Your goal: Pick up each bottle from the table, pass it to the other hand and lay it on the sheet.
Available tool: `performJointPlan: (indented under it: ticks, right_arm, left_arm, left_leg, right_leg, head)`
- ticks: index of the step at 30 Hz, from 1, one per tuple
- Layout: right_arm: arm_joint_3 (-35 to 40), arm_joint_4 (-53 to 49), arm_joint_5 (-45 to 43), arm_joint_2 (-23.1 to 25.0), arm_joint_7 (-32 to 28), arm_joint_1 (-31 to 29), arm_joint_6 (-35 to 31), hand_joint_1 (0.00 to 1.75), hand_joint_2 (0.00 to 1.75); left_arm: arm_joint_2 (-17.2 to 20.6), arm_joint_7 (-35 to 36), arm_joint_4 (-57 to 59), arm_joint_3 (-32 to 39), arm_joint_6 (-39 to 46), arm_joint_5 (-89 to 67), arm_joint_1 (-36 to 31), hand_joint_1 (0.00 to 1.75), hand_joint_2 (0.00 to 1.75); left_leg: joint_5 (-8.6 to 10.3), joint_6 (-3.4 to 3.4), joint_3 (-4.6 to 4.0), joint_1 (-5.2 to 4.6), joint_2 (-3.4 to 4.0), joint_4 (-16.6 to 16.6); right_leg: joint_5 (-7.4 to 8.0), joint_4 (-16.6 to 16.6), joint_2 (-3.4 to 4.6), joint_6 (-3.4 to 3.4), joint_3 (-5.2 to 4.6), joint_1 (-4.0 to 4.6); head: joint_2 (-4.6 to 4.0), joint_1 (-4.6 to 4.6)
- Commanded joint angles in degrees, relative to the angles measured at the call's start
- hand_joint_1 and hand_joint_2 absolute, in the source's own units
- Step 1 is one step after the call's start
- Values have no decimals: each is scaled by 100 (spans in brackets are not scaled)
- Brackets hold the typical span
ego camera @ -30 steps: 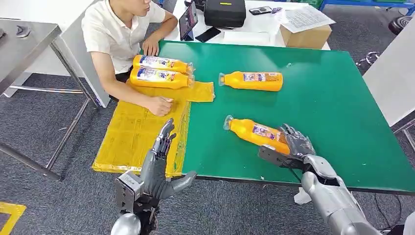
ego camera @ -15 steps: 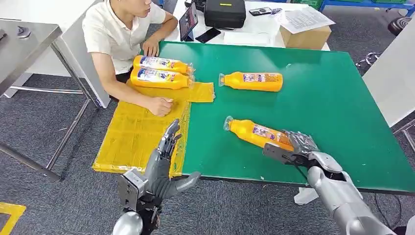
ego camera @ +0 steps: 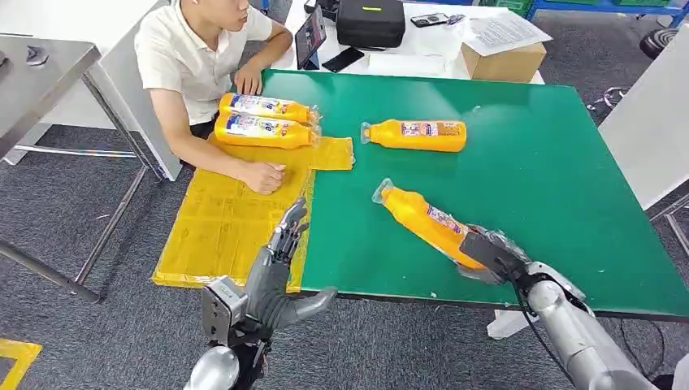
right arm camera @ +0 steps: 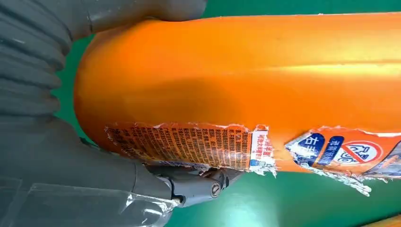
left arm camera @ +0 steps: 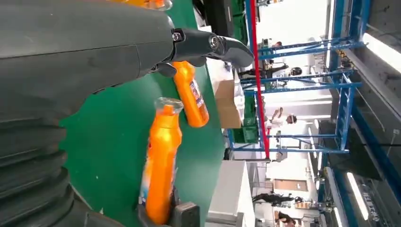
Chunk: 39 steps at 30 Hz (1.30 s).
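Note:
My right hand [ego camera: 496,256] grips the base of an orange bottle [ego camera: 426,223] near the green table's front edge; the bottle points its clear cap toward the table's middle. The right wrist view shows the bottle's orange body [right arm camera: 246,75] with a torn label, my fingers [right arm camera: 189,182] wrapped around it. My left hand [ego camera: 280,268] is open, fingers spread, over the front edge of the yellow sheet [ego camera: 215,223]. A second orange bottle [ego camera: 416,135] lies further back on the table. Two more bottles [ego camera: 262,119] lie side by side on the sheet's far end.
A person sits at the table's far left corner, one hand [ego camera: 262,175] resting on the sheet. The green table [ego camera: 552,162] has bare room on its right half. A cardboard box [ego camera: 502,57] and a black case [ego camera: 370,22] stand on the white table behind.
My right hand has drawn back toward the front edge with the bottle, swinging it so its cap end points further away. My left hand has edged slightly right and forward.

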Motion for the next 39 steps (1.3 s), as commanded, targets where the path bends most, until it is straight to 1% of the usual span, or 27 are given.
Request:
performJointPlan:
  ticks: [1,7,11,13,14,15,17,18,20,21,22,23,24,25,27,29,30,31,32,33,34,35,37,38,39]
  right_arm:
    - [-24,370,15,139,34,384,137,175,175]
    - [-24,370,15,139,34,384,137,175,175]
    - [-157,314,-233,196,-135,447,128,175,175]
    - [-365,-19,-508,404,-536,591,9,175,175]
    - [-419,-290,-607,469,-617,701,29,175,175]
    - [-549,-741,-847,590,-822,887,113,175,175]
    - [-696,-1546,-1113,815,-904,1227,168,175,175]
    - [-709,-2018,-1218,937,-880,1421,182,171,175]
    - [-648,-2548,-1396,1119,-899,1594,244,169,175]
    - [-327,-2784,-1583,1294,-1314,1525,709,162,175]
    - [-114,-2876,-1620,1523,-1174,1459,738,166,175]
    - [97,-2915,-1711,1646,-1048,1398,716,166,175]
    - [331,-2915,-1813,1722,-1031,1332,663,166,175]
    - [419,-2919,-1851,1766,-1038,1311,650,168,175]
    - [536,-2892,-1897,1779,-1066,1294,649,169,175]
    - [606,-2867,-2046,1762,-1142,1326,629,168,175]
    - [604,-2874,-2122,1762,-1172,1364,623,171,175]
    - [603,-2882,-2149,1757,-1185,1390,621,169,175]
    - [597,-2889,-2171,1757,-1195,1406,628,173,175]
    - [596,-2904,-2185,1753,-1201,1433,634,168,175]
    - [602,-2908,-2200,1752,-1204,1459,648,168,175]
    - [605,-2909,-2205,1751,-1206,1467,653,166,175]
    - [641,-2896,-2222,1765,-1220,1465,689,169,175]
    - [648,-2894,-2222,1778,-1218,1468,685,169,175]
    - [690,-2896,-2189,1765,-1236,1460,698,166,175]
  left_arm:
    - [175,4,345,-127,-5,36,-209,0,175]
    - [175,4,345,-127,-5,36,-209,0,175]
    - [188,-18,349,-152,-14,75,-226,0,175]
    - [154,-95,293,-95,54,118,-191,0,175]
    - [134,-120,291,-75,122,125,-188,0,175]
    - [53,-78,352,13,338,173,-180,0,175]
    - [-90,28,538,142,676,346,-176,0,175]
    - [-139,129,748,144,783,444,-204,0,175]
    - [-145,456,1118,104,626,968,-214,0,175]
    - [-36,846,1621,-157,331,1171,-448,0,175]
    - [-76,723,2058,-213,242,1284,-636,0,175]
    - [-119,629,2380,-237,181,1409,-784,0,175]
    - [-159,577,2632,-270,117,1530,-921,0,175]
    - [-169,567,2677,-283,113,1556,-956,0,175]
    - [-176,564,2666,-320,105,1580,-985,0,175]
    - [-151,599,2566,-376,137,1621,-957,0,175]
    - [-141,608,2534,-400,157,1630,-936,0,175]
    - [-144,610,2528,-397,186,1647,-916,0,175]
    - [-147,596,2522,-391,200,1652,-904,0,175]
    - [-163,557,2516,-371,240,1658,-880,0,175]
    - [-179,533,2515,-361,252,1663,-874,0,175]
    - [-182,532,2517,-367,245,1665,-874,0,175]
    - [-175,447,2478,-418,201,1603,-872,0,175]
    - [-189,441,2470,-432,202,1595,-868,0,175]
    - [-196,439,2419,-448,175,1597,-846,0,175]
  left_leg:
    - [3,-13,19,11,-22,-16]
    - [2,-9,19,8,-17,-13]
    - [0,-9,19,8,-16,-9]
    - [1,-9,17,9,-14,-9]
    - [-1,-9,17,9,-7,-8]
    - [0,-15,22,13,-9,-16]
    - [-3,-11,12,8,-1,-7]
    - [-3,-15,11,11,-2,-11]
    - [-3,-17,6,9,3,-14]
    - [-5,-17,2,9,9,-13]
    - [-3,-11,-10,6,9,-11]
    - [-6,-19,-6,8,22,-16]
    - [-2,-16,-24,7,16,-12]
    - [3,-12,-41,6,12,-8]
    - [2,-19,-43,13,20,-7]
    - [7,-14,-51,9,8,-7]
    - [3,-19,-40,13,10,-8]
    - [8,-13,-50,7,1,-7]
    - [8,-12,-56,8,-13,-6]
    - [3,-14,-45,12,-8,-7]
    - [6,-11,-54,7,-5,-8]
    - [1,-14,-42,8,-3,-9]
    - [6,-10,-61,4,-5,-5]
    - [1,-15,-51,6,-4,-6]
    - [3,-15,-57,4,-4,-4]
  right_leg:
    - [-1,-21,-15,-14,28,11]
    - [-1,-16,-13,-10,29,7]
    - [-2,-13,-12,-9,29,8]
    - [-1,-14,-11,-9,28,9]
    - [-1,-12,-4,-9,26,8]
    - [0,-20,-3,-15,33,13]
    - [-1,-8,4,-11,24,8]
    - [-1,-10,6,-15,23,11]
    - [-2,-8,11,-17,18,9]
    - [-3,-6,16,-17,12,9]
    - [-1,-2,14,-12,-1,6]
    - [-1,-3,31,-18,-3,7]
    - [0,4,24,-15,-16,6]
    - [1,9,16,-9,-30,5]
    - [0,8,27,-13,-35,10]
    - [-2,10,10,-8,-43,5]
    - [-6,7,12,-14,-32,9]
    - [-5,10,2,-8,-40,3]
    - [-6,9,-7,-8,-40,4]
    - [-9,4,-1,-12,-28,8]
    - [-5,6,2,-9,-37,4]
    - [-9,3,5,-12,-25,5]
    - [-5,8,2,-10,-41,2]
    - [-9,8,5,-14,-33,4]
    - [-7,8,4,-14,-38,2]
  head:
    - [0,0]
    - [0,-2]
    - [0,-2]
    - [0,0]
    - [0,0]
    - [0,0]
    - [0,0]
    - [0,0]
    - [0,0]
    - [0,-2]
    - [0,-2]
    - [0,-2]
    - [0,-4]
    - [0,-2]
    - [0,-2]
    - [0,-2]
    - [0,-2]
    - [0,-2]
    - [0,0]
    - [0,-2]
    - [0,-2]
    - [0,-2]
    - [0,0]
    - [0,0]
    - [0,-2]
